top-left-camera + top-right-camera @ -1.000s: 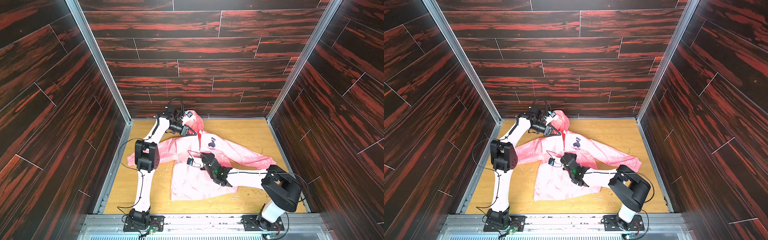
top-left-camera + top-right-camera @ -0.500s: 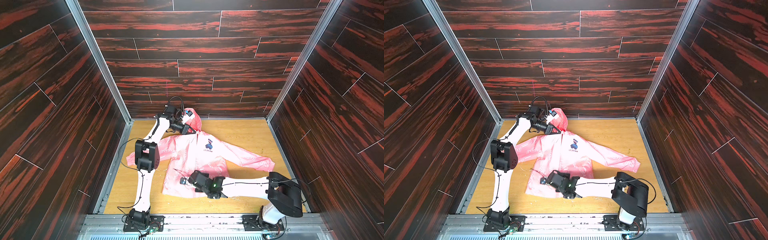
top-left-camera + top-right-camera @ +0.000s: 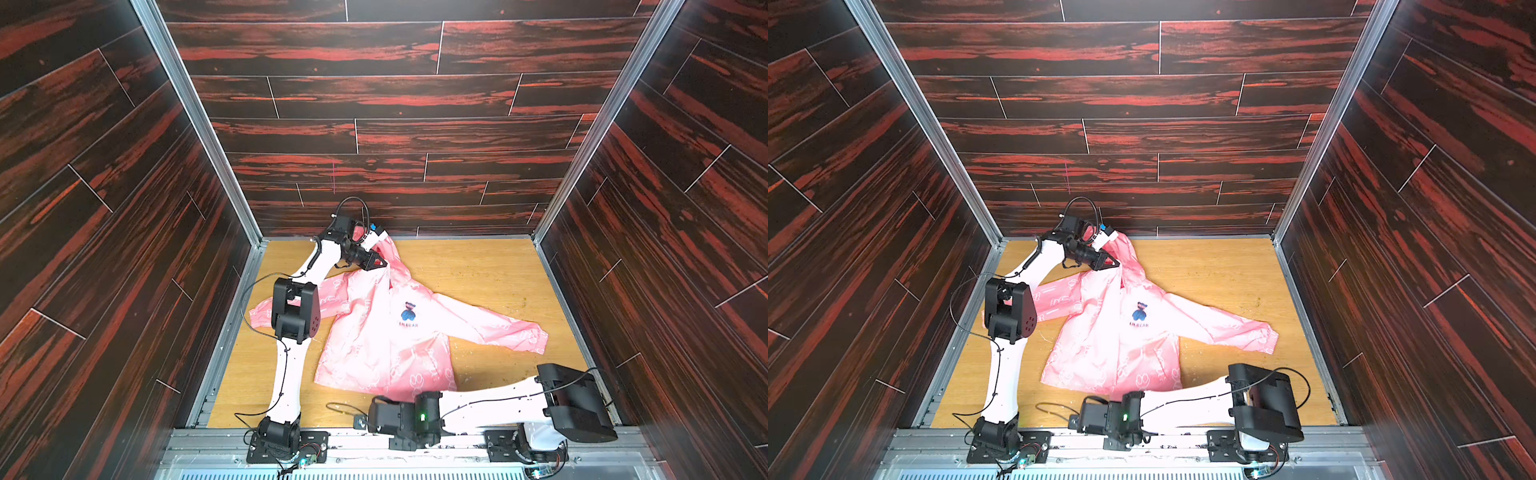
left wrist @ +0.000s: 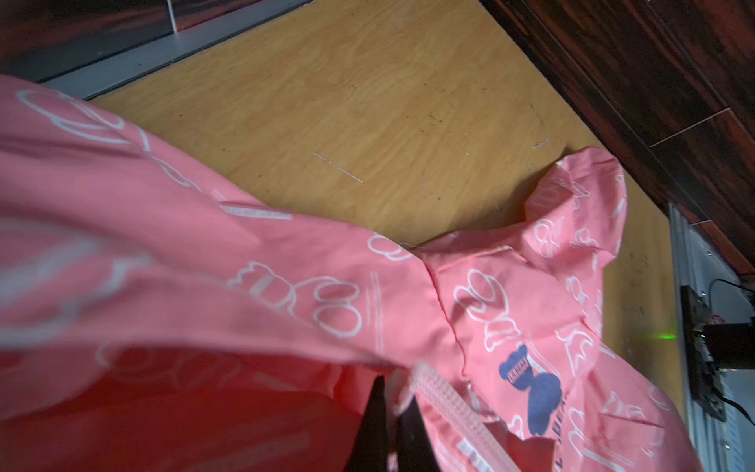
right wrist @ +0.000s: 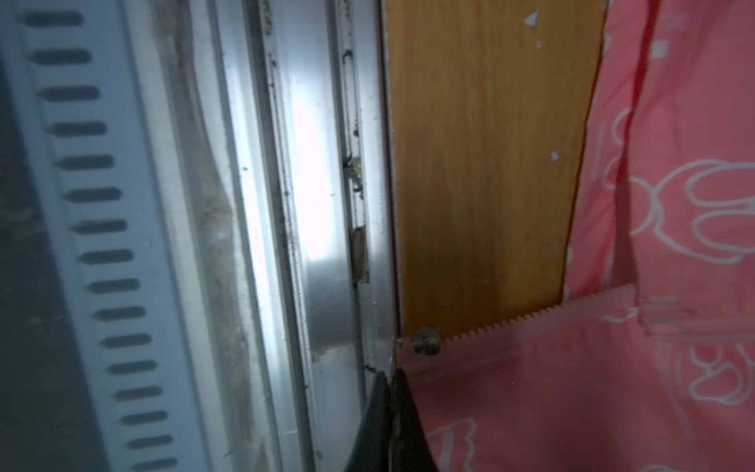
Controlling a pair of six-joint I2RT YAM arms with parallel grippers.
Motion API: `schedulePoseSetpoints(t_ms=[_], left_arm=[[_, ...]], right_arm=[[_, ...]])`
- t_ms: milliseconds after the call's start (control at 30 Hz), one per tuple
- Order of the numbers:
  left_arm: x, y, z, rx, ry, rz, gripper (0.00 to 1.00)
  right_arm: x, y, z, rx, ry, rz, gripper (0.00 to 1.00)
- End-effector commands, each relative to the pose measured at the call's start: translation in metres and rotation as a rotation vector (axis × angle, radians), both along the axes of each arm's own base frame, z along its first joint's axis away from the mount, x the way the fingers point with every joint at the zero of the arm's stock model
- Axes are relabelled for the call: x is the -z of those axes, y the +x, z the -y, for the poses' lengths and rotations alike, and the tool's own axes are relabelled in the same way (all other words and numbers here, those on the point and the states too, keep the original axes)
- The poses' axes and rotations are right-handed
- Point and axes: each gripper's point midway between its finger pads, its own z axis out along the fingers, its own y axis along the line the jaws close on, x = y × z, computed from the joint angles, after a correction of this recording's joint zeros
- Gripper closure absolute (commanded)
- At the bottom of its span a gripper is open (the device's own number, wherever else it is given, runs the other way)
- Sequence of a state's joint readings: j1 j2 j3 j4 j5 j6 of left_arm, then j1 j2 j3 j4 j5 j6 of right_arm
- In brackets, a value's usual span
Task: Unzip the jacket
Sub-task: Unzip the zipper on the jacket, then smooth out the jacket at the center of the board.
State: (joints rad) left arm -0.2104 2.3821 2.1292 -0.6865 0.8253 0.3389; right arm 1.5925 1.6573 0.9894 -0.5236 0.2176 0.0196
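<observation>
The pink jacket [image 3: 386,332] [image 3: 1113,336] lies face up on the wooden table, hood toward the back wall, dark bear logo [image 4: 531,392] on its chest. My left gripper [image 3: 381,264] [image 3: 1116,262] [image 4: 392,382] is shut on the collar at the top of the pale zipper teeth [image 4: 445,404]. My right gripper [image 3: 360,422] [image 5: 390,374] is shut low at the table's front edge. Pink hem fabric reaches its fingers. The metal slider [image 5: 425,340] sits just past them, at the end of a bare row of teeth [image 5: 531,316]. A thin pale strip shows between the jaws.
Dark wood-pattern walls close in three sides. An aluminium rail [image 5: 322,245] and a slotted grille [image 5: 90,196] run along the front edge beside my right gripper. Bare wood [image 3: 478,270] lies right of the hood. The left arm's elbow [image 3: 295,309] covers one sleeve.
My right gripper has travelled from the jacket's chest down past the hem to the front edge. The jacket has stretched toward the front. My left gripper has kept hold at the collar.
</observation>
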Motion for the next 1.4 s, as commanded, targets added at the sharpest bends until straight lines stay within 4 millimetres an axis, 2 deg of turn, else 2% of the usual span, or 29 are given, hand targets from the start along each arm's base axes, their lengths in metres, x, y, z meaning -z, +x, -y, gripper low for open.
schedulePoseSetpoints(t_ms=[0,67,100,167,233,300,367,467,533,667,767,867,900,1000,1167,1233,1300,1333,1367], left_arm=[[-0.014,0.011,-0.002,-0.026,-0.008,0.077,1.0],[-0.018,0.008,-0.002,-0.022,-0.016,0.111,0.98],[-0.023,0.005,-0.003,-0.024,-0.02,0.137,0.85],[-0.033,-0.003,-0.006,-0.034,-0.035,0.226,0.6],[-0.053,-0.009,-0.013,-0.075,-0.029,0.353,0.01],[-0.074,-0.015,-0.023,-0.124,-0.013,0.445,0.0],[-0.093,-0.018,-0.039,-0.226,0.033,0.496,0.0],[-0.111,-0.016,-0.078,-0.474,0.138,0.47,0.0],[-0.121,-0.025,-0.104,-0.59,0.234,0.439,0.0],[-0.107,-0.054,-0.143,-0.754,0.374,0.321,0.0],[-0.086,-0.083,-0.157,-0.847,0.368,0.236,0.0],[-0.058,-0.116,-0.17,-0.958,0.346,0.117,0.04],[-0.046,-0.127,-0.174,-0.994,0.345,0.076,0.07],[-0.014,-0.159,-0.181,-1.063,0.343,-0.062,0.1],[0.023,-0.196,-0.182,-1.093,0.368,-0.247,0.1],[0.038,-0.206,-0.177,-1.083,0.36,-0.318,0.09],[0.053,-0.217,-0.168,-1.055,0.36,-0.407,0.1],[0.062,-0.222,-0.165,-1.047,0.365,-0.459,0.11],[0.07,-0.227,-0.16,-1.032,0.367,-0.502,0.13]], right_arm=[[-0.008,-0.012,0.013,0.1,0.005,-0.083,1.0],[-0.01,0.007,0.016,0.188,0.011,-0.003,1.0],[-0.012,0.015,0.017,0.222,0.006,0.005,0.98],[-0.014,0.034,0.019,0.346,-0.013,-0.008,0.67],[-0.019,0.046,0.018,0.43,-0.015,-0.061,0.63],[-0.029,0.06,0.014,0.503,0.027,-0.085,0.53],[-0.042,0.084,0.014,0.631,0.076,-0.148,0.47],[-0.064,0.128,0.023,0.806,0.152,-0.187,0.45],[-0.08,0.161,0.033,0.899,0.208,-0.173,0.44],[-0.094,0.248,0.071,1.147,0.261,-0.163,0.41],[-0.088,0.304,0.099,1.272,0.273,-0.215,0.39],[-0.071,0.341,0.124,1.338,0.206,-0.234,0.34],[-0.066,0.348,0.131,1.344,0.177,-0.227,0.26],[-0.053,0.364,0.142,1.325,0.115,-0.242,0.15],[-0.037,0.369,0.15,1.312,0.131,-0.353,0.14],[-0.025,0.368,0.161,1.329,0.105,-0.35,0.15],[-0.013,0.367,0.174,1.36,0.058,-0.34,0.21],[-0.007,0.368,0.181,1.373,0.04,-0.335,0.3],[-0.002,0.368,0.187,1.387,0.032,-0.341,0.45]])
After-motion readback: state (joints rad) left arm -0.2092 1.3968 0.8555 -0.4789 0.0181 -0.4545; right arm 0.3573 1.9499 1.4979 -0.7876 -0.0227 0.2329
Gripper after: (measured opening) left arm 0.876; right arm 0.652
